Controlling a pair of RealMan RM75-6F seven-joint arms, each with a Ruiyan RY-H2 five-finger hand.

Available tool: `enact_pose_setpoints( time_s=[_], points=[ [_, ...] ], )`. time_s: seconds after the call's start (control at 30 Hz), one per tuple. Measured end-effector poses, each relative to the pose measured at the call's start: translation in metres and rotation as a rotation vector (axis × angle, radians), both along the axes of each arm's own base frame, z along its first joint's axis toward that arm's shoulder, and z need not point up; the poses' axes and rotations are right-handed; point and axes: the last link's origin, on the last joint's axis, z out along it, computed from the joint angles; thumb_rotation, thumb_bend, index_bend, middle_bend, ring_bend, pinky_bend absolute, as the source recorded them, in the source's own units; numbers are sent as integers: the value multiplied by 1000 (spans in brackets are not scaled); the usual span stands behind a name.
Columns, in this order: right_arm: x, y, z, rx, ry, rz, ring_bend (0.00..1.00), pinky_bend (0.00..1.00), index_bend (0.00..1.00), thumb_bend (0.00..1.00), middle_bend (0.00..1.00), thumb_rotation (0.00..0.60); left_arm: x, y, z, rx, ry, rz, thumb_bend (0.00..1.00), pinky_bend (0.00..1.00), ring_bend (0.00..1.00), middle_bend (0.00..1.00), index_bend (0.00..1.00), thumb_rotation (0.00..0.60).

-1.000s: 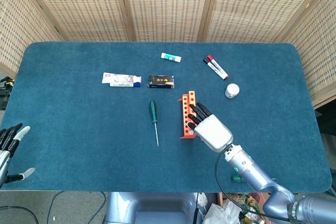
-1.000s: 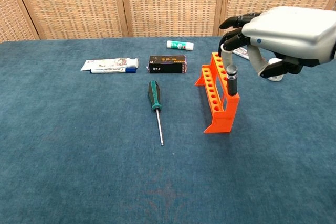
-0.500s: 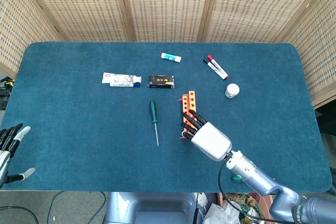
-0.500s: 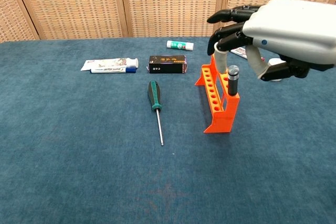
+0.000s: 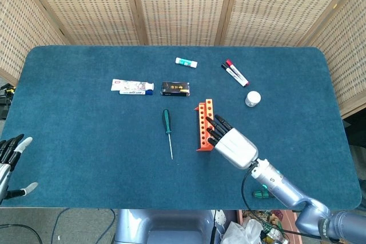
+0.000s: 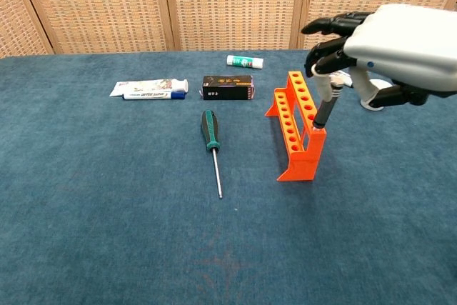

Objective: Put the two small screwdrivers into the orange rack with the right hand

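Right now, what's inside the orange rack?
One small screwdriver stands tilted in a near-end hole of the orange rack, under the right hand. The other holes look empty. Its tip is hidden inside the rack.

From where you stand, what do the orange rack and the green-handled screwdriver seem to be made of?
The orange rack looks like plastic: one even, matte orange colour with thin walls and round holes; possibly printed, I cannot tell. The green-handled screwdriver seems to have a green and black plastic or rubber handle, slightly glossy, and a thin grey shaft that looks like metal.
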Motion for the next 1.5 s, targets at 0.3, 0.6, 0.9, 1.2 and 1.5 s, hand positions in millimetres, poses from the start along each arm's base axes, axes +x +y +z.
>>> enact_pose_setpoints(
  time_s=[0.3,0.6,0.9,1.2,1.5],
  points=[
    [-5,3,7,-17,14,-28,0,128,476,1000,283,600,2,-3,0,3,-2,-7,0,0,0,0,0,600],
    [-4,8,17,-13,-57,-36,0,128,443,1000,274,600,1,-3,1,3,-7,-9,0,0,0,0,0,600],
    [-11,8,34,-26,-147,-84,0,128,400,548,219,600,2,-4,3,6,-14,-13,0,0,0,0,0,600],
    [-58,35,71,-81,-316,-270,0,2,61,0,0,600,1,-6,8,29,-13,-21,0,0,0,0,0,600],
    [-113,78,87,-115,-340,-449,0,0,26,0,0,600,1,-10,10,40,-17,-35,0,0,0,0,0,600]
  ],
)
